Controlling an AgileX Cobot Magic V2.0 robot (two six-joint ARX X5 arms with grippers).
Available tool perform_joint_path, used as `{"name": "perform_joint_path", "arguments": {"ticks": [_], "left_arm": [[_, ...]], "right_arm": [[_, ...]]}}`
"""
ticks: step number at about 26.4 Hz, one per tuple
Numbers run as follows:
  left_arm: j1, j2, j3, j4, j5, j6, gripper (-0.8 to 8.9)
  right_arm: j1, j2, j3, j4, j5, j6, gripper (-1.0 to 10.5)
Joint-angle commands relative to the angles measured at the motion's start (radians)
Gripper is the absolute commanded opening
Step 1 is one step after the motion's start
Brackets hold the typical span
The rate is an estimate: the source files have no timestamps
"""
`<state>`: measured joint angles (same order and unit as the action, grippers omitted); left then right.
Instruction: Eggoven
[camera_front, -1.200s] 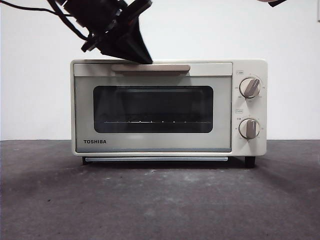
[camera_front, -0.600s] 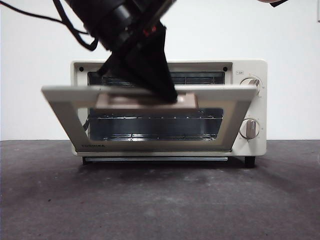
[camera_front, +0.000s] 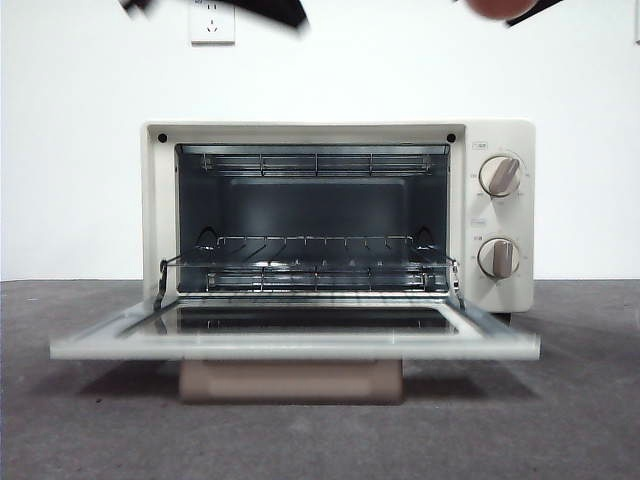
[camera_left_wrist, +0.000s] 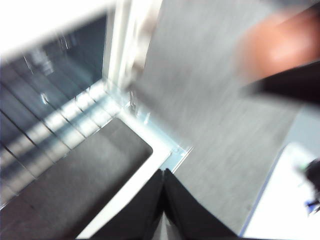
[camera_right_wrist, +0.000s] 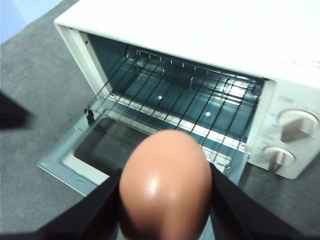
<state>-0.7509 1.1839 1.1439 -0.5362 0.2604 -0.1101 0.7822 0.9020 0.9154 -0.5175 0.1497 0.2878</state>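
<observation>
- The egg (camera_right_wrist: 165, 185) I've got in my right gripper (camera_right_wrist: 162, 200) is a smooth orange-brown with a pale shiny spot; the jaws are black.
- The toaster oven (camera_front: 495, 215) is cream, with beige knobs (camera_front: 499, 175).
- Its handle (camera_front: 290, 381) is a dull pinkish beige.
- Silver wire rack (camera_front: 310, 262) against a dark blue-grey inside.
- The table (camera_front: 90, 430) is a mottled dark grey.
- My left gripper (camera_left_wrist: 162, 200) is black too.

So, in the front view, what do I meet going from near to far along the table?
Beige handle under the open door → glass door lying flat → wire rack inside the TOSHIBA toaster oven → white wall with socket.
</observation>
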Motion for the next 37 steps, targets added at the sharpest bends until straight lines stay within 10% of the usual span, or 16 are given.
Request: {"name": "perform_joint_path", "arguments": {"ticks": [1,10,37], "left_arm": [[0.013,-0.082,0.015,-0.037,-0.04,-0.014,0.07],[0.197,-0.34,-0.082,-0.127,-0.117,-0.009,0.06],[0.516,-0.53,-0.355,-0.07,0.263,-0.071,0.06]], "right_arm": [[-0.013,0.077,0.016,0.047,-0.024,-0.008,0.0],[-0.132,0.385,0.016,0.307,-0.181,0.019,0.0],[-0.255,0.688,0.016,0.546,-0.26,0.019,0.0]]}}
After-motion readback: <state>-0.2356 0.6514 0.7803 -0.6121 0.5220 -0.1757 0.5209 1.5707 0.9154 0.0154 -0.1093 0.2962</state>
